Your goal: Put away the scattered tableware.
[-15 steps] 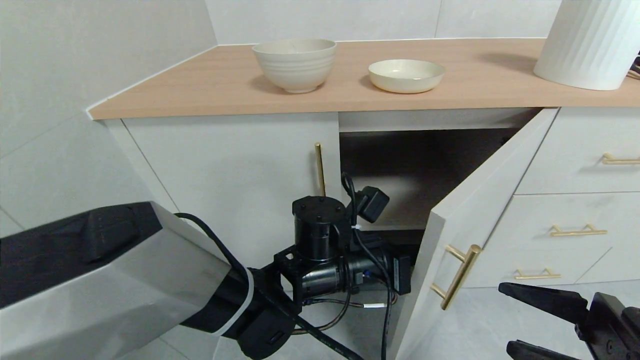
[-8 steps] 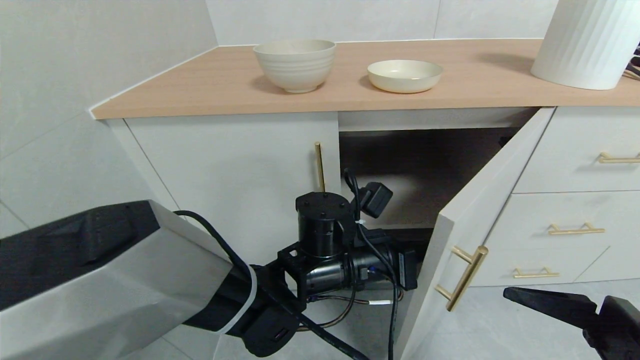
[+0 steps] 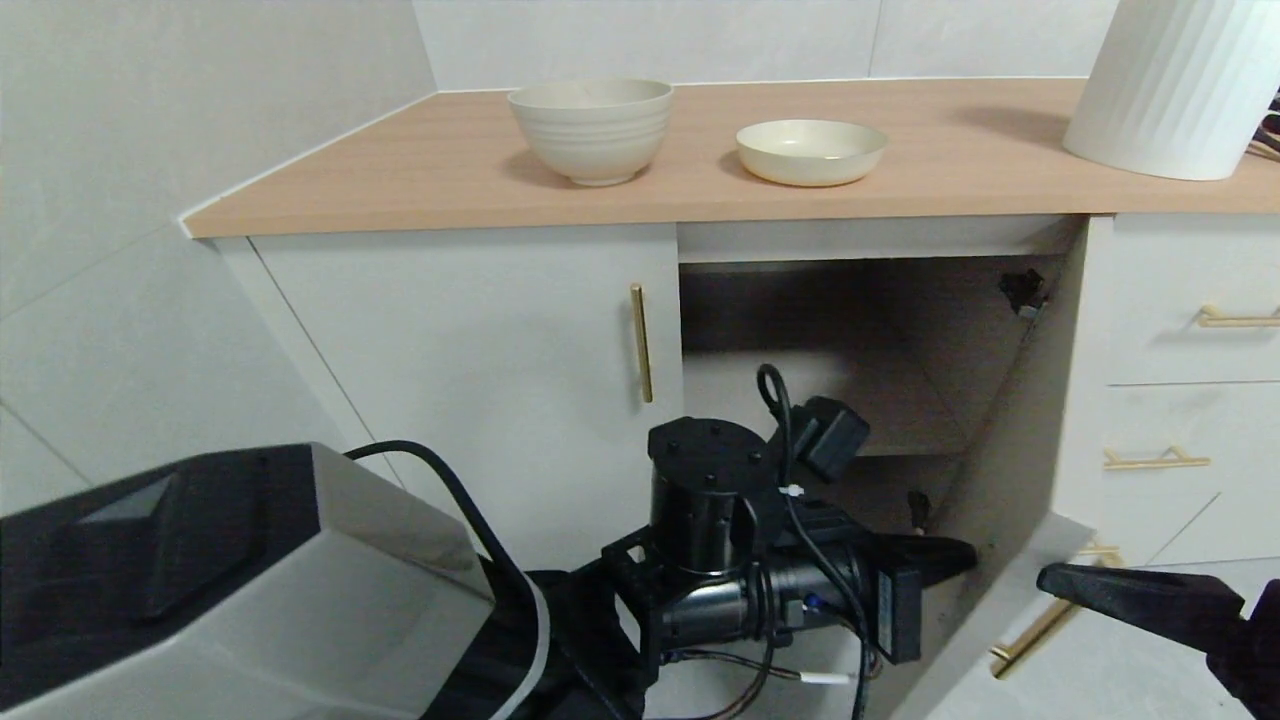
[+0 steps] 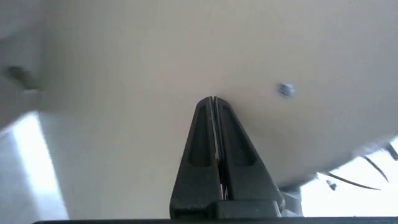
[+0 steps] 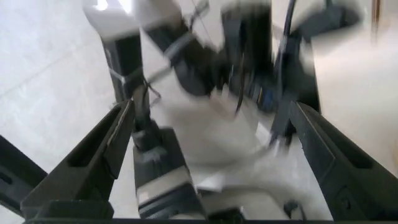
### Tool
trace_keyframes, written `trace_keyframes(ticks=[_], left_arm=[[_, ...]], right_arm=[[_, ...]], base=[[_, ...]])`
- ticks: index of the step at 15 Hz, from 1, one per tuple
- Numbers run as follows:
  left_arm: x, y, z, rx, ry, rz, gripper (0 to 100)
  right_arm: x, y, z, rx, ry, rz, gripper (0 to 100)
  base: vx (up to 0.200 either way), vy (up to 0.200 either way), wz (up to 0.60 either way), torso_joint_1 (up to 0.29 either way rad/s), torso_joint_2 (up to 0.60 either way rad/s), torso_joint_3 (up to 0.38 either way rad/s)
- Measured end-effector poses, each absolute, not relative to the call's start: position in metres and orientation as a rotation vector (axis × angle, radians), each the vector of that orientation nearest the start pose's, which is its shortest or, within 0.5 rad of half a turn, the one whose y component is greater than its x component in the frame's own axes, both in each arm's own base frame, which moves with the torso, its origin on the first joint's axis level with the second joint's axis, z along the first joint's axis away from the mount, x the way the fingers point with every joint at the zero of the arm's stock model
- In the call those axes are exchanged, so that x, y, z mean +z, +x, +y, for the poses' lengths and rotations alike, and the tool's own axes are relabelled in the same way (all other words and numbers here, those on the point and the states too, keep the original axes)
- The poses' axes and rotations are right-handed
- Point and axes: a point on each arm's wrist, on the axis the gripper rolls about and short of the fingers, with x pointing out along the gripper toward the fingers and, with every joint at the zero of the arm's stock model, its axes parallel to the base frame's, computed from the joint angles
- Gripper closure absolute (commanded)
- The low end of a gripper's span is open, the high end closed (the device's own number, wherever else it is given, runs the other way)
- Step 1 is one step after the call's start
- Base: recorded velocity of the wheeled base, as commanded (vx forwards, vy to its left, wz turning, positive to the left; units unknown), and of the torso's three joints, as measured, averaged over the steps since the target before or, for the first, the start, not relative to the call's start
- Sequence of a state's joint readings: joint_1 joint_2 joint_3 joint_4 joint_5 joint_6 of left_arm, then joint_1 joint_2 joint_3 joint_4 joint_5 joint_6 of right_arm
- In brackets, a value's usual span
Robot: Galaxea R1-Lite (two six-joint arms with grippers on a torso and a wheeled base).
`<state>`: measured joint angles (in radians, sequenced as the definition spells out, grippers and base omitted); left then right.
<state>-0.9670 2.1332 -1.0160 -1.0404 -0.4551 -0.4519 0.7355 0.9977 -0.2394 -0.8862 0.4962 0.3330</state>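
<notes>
On the wooden counter (image 3: 420, 170) stand a ribbed cream bowl (image 3: 590, 128) and a shallow cream dish (image 3: 812, 150). Below them the cupboard is open, and its door (image 3: 1000, 470) is swung far out to the right. My left gripper (image 3: 965, 553) is low in front of the opening. It is shut, and its tips (image 4: 213, 101) rest against the door's pale inner face with nothing between them. My right gripper (image 5: 217, 134) is open and empty, low at the right, outside the door. Its upper finger (image 3: 1130, 600) lies near the door's gold handle (image 3: 1030, 630).
A tall white ribbed vessel (image 3: 1180, 80) stands at the counter's right end. The left door (image 3: 460, 380) is closed, with a gold handle (image 3: 640, 340). Drawers with gold pulls (image 3: 1155, 460) lie right of the opening. A bare shelf (image 3: 830, 400) shows inside.
The cupboard door has swung much wider to the right. My left arm has moved right and back, its shut gripper against the door's inner side. The right gripper has moved a little up and sideways.
</notes>
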Motion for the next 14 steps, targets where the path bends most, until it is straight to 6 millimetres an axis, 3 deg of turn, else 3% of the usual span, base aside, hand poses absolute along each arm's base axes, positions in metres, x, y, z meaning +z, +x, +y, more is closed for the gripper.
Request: trace_keyframes(ticks=[4,8,11,14], left_arm=[[0.129,0.171,-0.369,-1.524,-0.331,0.422,100],[0.13,0.156,-0.374,-1.558,-0.326,0.426,100],[0.138,0.162,-0.369,-1.498,-0.341,0.389,100],[0.161,0.183,-0.338,-1.41,-0.362,0.343,100]], right_arm=[[0.224,0.075,0.083,1.3,0.256,-0.077,0],[0.265,0.075,0.082,1.301,0.255,-0.214,0],[0.295,0.08,0.082,1.263,0.242,-0.071,0],[0.311,0.093,0.086,1.206,0.24,-0.018,0]], base=[[0.0,0.0,0.0,0.0,0.0,0.0],[0.0,0.0,0.0,0.0,0.0,0.0],[0.0,0.0,0.0,0.0,0.0,0.0],[0.0,0.0,0.0,0.0,0.0,0.0]])
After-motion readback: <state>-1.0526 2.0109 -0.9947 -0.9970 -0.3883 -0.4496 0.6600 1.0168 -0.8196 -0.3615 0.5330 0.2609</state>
